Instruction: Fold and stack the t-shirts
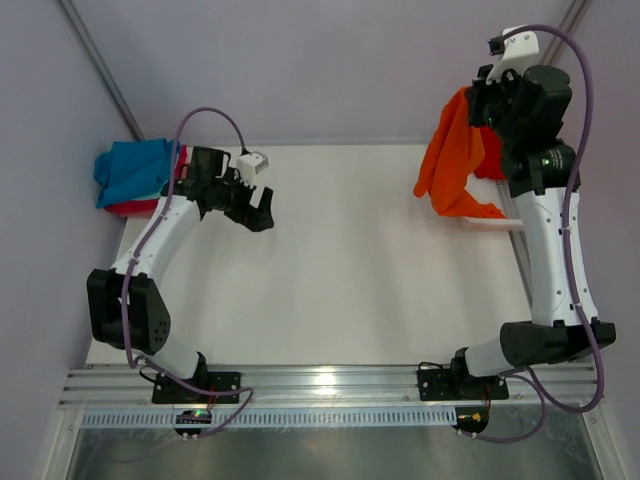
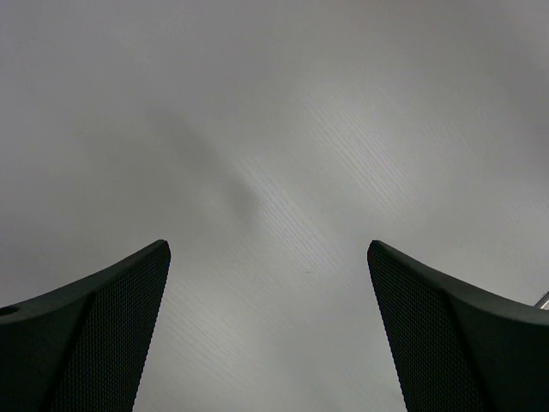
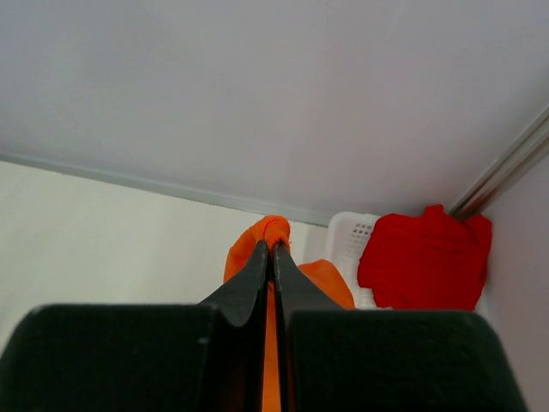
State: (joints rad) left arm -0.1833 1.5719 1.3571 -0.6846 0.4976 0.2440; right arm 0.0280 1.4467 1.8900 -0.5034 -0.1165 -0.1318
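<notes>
A bright orange t-shirt hangs bunched in the air at the far right of the table, with my right gripper shut on a fold of it. A red t-shirt lies in the white mesh basket just beyond. At the far left corner sits a stack of folded t-shirts, blue-teal over red. My left gripper hovers open over bare table to the right of that stack, its fingers wide apart with nothing between them.
The basket's white rim lies beside the right arm at the table's right edge. Walls close in on the back and left. The aluminium rail with both arm bases runs along the near edge.
</notes>
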